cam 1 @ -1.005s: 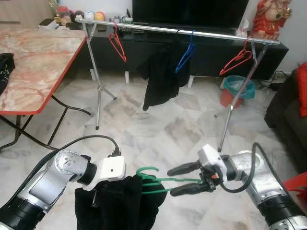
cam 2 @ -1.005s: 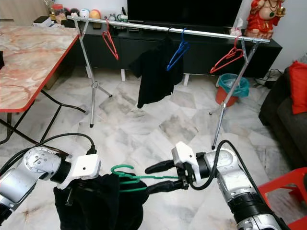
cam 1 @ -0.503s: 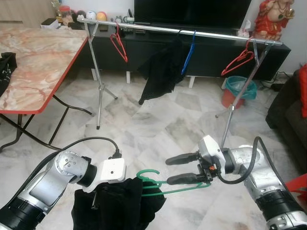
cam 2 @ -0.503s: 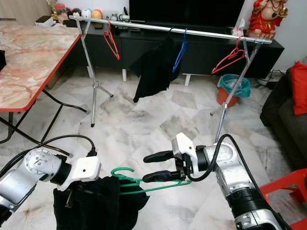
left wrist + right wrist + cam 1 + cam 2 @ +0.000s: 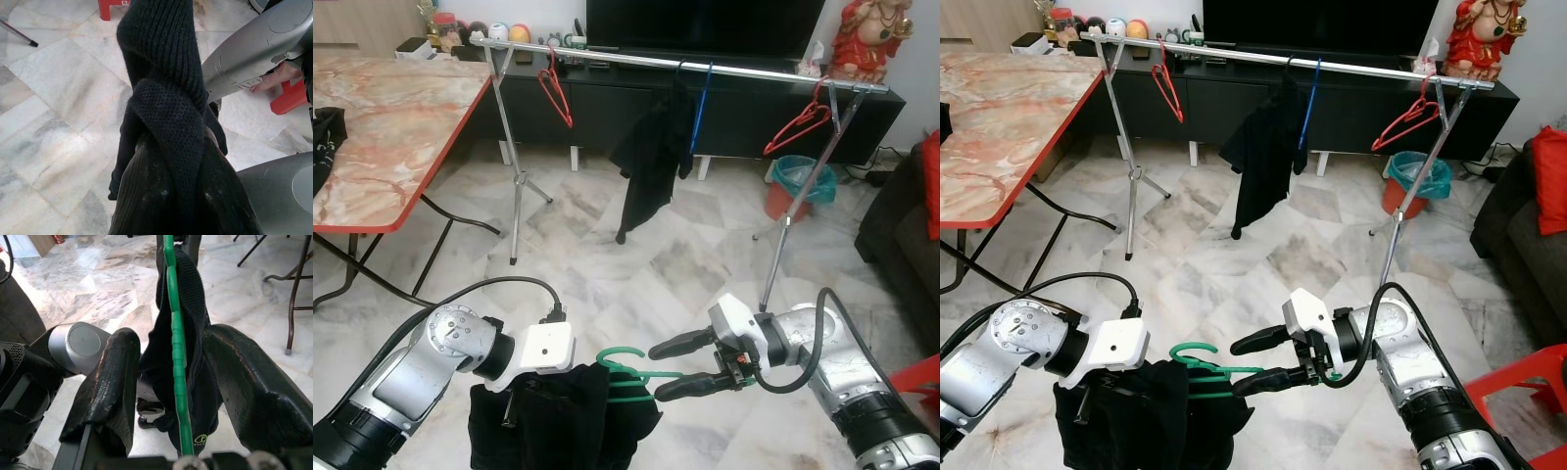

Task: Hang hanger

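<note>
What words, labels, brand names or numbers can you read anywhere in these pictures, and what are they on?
No text is readable.
The black garment on the green hanger carries a small yellow-green logo near its lower edge: too small and blurred to read.
The jars on the TV cabinet are too far off to show labels.

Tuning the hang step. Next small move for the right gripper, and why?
Probably close the right gripper on the green hanger: the hanger bar runs between its open fingers, ungripped, while the left gripper holds the black garment bunched on it. The rail is far off, so secure first.
</note>
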Motion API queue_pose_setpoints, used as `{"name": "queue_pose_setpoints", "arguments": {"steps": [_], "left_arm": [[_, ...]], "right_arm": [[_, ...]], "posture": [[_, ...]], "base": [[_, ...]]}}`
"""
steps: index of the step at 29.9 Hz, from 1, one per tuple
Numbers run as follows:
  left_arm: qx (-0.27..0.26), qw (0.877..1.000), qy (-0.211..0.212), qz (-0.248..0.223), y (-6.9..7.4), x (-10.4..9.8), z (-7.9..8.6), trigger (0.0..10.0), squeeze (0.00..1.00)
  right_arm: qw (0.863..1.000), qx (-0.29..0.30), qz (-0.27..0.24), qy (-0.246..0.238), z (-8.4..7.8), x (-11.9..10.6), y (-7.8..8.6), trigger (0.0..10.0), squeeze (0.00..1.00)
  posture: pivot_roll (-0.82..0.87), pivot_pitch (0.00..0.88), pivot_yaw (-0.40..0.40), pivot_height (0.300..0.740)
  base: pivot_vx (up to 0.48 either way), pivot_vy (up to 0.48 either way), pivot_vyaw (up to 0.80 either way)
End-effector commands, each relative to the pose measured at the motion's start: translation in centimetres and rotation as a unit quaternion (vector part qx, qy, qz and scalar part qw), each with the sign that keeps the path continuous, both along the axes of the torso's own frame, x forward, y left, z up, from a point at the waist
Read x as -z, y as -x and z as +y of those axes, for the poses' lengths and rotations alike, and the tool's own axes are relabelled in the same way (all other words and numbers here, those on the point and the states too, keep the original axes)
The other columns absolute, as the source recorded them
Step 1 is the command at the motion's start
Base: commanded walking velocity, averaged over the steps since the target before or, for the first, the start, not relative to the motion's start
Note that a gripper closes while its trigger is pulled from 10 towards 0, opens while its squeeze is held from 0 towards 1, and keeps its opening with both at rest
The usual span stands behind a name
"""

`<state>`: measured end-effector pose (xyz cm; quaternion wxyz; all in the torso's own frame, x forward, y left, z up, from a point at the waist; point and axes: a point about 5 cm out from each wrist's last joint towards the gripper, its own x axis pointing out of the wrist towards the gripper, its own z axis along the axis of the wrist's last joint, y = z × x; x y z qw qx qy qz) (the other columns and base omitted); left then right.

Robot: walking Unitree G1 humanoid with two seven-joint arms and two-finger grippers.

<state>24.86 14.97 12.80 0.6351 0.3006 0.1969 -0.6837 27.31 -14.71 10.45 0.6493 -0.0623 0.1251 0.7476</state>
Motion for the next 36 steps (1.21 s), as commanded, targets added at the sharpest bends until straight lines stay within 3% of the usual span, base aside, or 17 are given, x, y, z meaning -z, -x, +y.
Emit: {"name": "queue_pose_setpoints", "arguments": {"steps": [1,13,14,15,16,17,18,19,23,24,25,26,29,30,31,36], "left_arm": [[0.011,1.0,0.017,-0.02,-0.2,-1.3,-0.7,10.0,0.0],[0.012,0.999,0.028,-0.027,-0.5,-1.5,-1.5,10.0,0.0],[0.011,0.999,0.029,-0.027,-0.5,-1.5,-1.5,10.0,0.0],[0.011,0.999,0.029,-0.028,-0.5,-1.5,-1.5,10.0,0.0],[0.011,0.999,0.029,-0.028,-0.5,-1.5,-1.5,10.0,0.0],[0.011,0.999,0.029,-0.028,-0.5,-1.5,-1.5,10.0,0.0],[0.011,0.999,0.029,-0.028,-0.6,-1.5,-1.5,10.0,0.0],[0.01,0.999,0.029,-0.028,-0.6,-1.5,-1.5,10.0,0.0],[0.009,0.999,0.029,-0.028,-0.6,-1.5,-1.6,10.0,0.0],[0.009,0.999,0.029,-0.028,-0.6,-1.5,-1.5,10.0,0.0],[0.009,0.999,0.029,-0.029,-0.6,-1.5,-1.5,10.0,0.0],[0.008,0.999,0.029,-0.029,-0.6,-1.6,-1.5,10.0,0.0],[0.007,0.999,0.029,-0.031,-0.7,-1.6,-1.5,10.0,0.0],[0.006,0.999,0.03,-0.032,-0.7,-1.6,-1.5,10.0,0.0],[0.006,0.999,0.03,-0.031,-0.7,-1.6,-1.5,10.0,0.0],[0.004,0.999,0.029,-0.032,-0.7,-1.7,-1.3,10.0,0.0]], "right_arm": [[1.0,-0.007,-0.008,0.001,0.2,-0.3,-0.1,10.0,0.0],[1.0,-0.018,-0.003,0.004,0.8,0.4,0.5,10.0,0.0],[1.0,-0.019,-0.001,0.007,0.7,0.5,0.5,4.9,0.0],[1.0,-0.02,-0.001,0.01,0.7,0.6,0.6,4.9,0.0],[1.0,-0.02,-0.002,0.012,0.7,0.7,0.6,3.8,0.0],[1.0,-0.018,-0.003,0.015,0.7,0.7,0.6,1.9,0.0],[1.0,-0.017,-0.004,0.016,0.6,0.7,0.5,1.9,0.0],[1.0,-0.016,-0.007,0.023,0.5,0.8,0.5,0.0,0.0],[0.999,-0.014,-0.009,0.03,0.4,1.0,0.5,0.0,0.0],[0.999,-0.014,-0.01,0.032,0.4,1.0,0.5,4.7,0.0],[0.999,-0.014,-0.01,0.033,0.4,1.0,0.5,6.4,0.0],[0.999,-0.014,-0.011,0.034,0.4,1.1,0.5,7.7,0.0],[0.999,-0.015,-0.012,0.037,0.5,1.2,0.5,7.9,0.0],[0.999,-0.016,-0.013,0.041,0.5,1.3,0.5,6.5,0.0],[0.999,-0.015,-0.013,0.042,0.5,1.4,0.5,0.0,0.0],[0.999,-0.017,-0.01,0.046,0.5,1.5,0.6,0.0,0.0]], "posture": [[0.04,0.0,-0.082,0.74],[0.04,0.0,-0.086,0.74],[0.04,0.0,-0.086,0.74],[0.04,0.0,-0.086,0.74],[0.04,0.0,-0.086,0.74],[0.04,0.0,-0.086,0.74],[0.04,0.0,-0.086,0.74],[0.04,0.0,-0.086,0.74],[0.04,0.0,-0.086,0.74],[0.04,0.0,-0.087,0.74],[0.04,0.0,-0.087,0.74],[0.04,0.0,-0.087,0.74],[0.04,0.0,-0.086,0.74],[0.04,0.0,-0.087,0.74],[0.04,0.0,-0.087,0.74],[0.04,0.0,-0.087,0.74]], "base": [[0.0,0.0,0.0],[0.0,0.0,0.0],[0.0,0.0,0.0],[0.0,0.0,0.0],[0.0,0.0,0.0],[0.0,0.0,0.0],[0.0,0.0,0.0],[0.0,0.0,0.0],[0.0,0.0,0.0],[0.0,0.0,0.0],[0.0,0.0,0.0],[0.0,0.0,0.0],[0.0,0.0,0.0],[0.0,0.0,0.0],[0.0,0.0,0.0],[0.0,0.0,0.0]]}}
